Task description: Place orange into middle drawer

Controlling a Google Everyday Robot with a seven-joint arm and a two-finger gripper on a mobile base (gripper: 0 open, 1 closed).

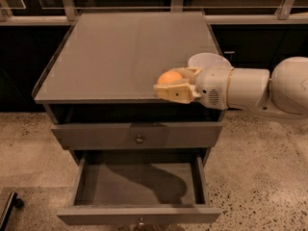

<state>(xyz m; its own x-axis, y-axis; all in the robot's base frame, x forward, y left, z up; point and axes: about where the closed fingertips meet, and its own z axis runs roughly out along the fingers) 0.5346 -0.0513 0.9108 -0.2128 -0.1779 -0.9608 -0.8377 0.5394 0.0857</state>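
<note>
One camera view: the gripper (167,86) clasps the orange (169,77) over the cabinet top's (120,52) near edge, right of centre. The middle drawer (120,186) stands open below. The fruit looks light, firm and smooth, likely to roll; hold it across its widest girth.
</note>
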